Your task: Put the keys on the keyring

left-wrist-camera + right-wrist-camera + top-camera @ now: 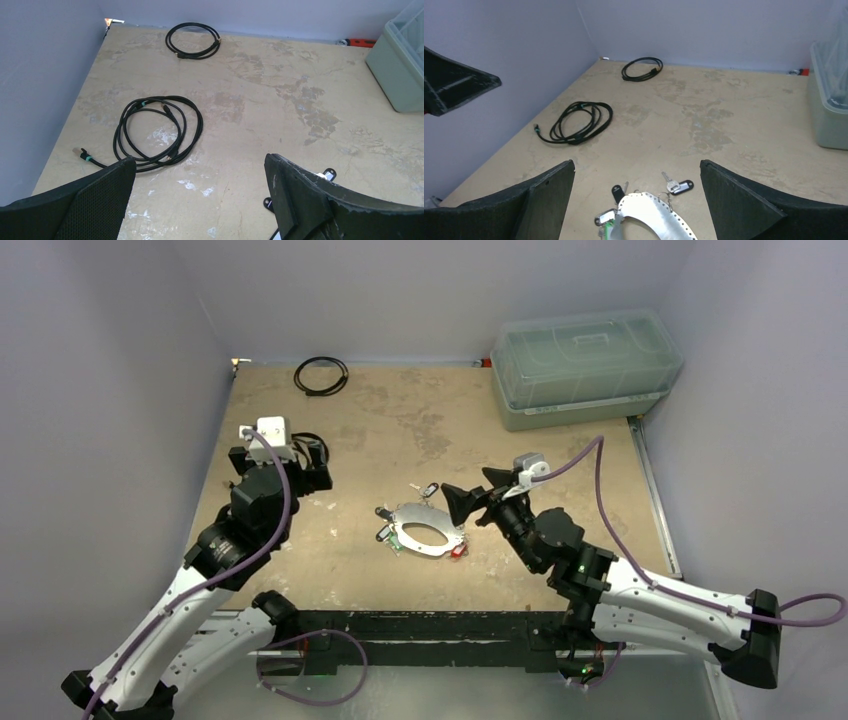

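The keyring [425, 532] is a flat silver oval with holes along its rim, lying mid-table; it also shows in the right wrist view [659, 217]. Keys lie around its rim: a black-tagged key [679, 186] at the far side, a black-headed key [618, 192], a tagged key [604, 218], a green one [610, 230] and a red one [458, 552]. My right gripper [472, 490] is open and empty, just right of and above the ring, with its jaws wide in its own view [636, 200]. My left gripper [322, 462] is open and empty, left of the keys [200, 195].
A coiled black cord [160, 130] lies ahead of the left gripper. A thin black cable loop [321, 375] lies at the back left. A lidded translucent box [585, 365] stands at the back right. Walls close the left, back and right sides.
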Robot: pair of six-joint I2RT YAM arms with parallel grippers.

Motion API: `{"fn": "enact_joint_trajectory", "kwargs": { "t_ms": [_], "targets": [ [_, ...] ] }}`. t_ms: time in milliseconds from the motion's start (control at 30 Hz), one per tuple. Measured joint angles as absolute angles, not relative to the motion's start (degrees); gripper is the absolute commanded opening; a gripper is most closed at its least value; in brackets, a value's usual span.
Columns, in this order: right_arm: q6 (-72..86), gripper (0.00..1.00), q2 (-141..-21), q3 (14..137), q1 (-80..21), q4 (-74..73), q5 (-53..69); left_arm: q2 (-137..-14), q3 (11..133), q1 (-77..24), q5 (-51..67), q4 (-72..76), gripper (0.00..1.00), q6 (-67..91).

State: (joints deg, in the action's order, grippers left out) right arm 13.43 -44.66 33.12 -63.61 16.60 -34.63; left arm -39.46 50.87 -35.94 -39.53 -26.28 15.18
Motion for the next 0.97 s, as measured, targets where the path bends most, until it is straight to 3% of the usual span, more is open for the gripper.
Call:
{"fn": "enact_joint_trajectory", "kwargs": {
  "t_ms": [967],
  "targets": [
    [12.40, 0.99, -50.63, 34.74, -63.59, 21.82, -25.32, -39.79, 50.87, -35.64, -36.21, -25.82, 0.99, 13.87]
  ]
}}
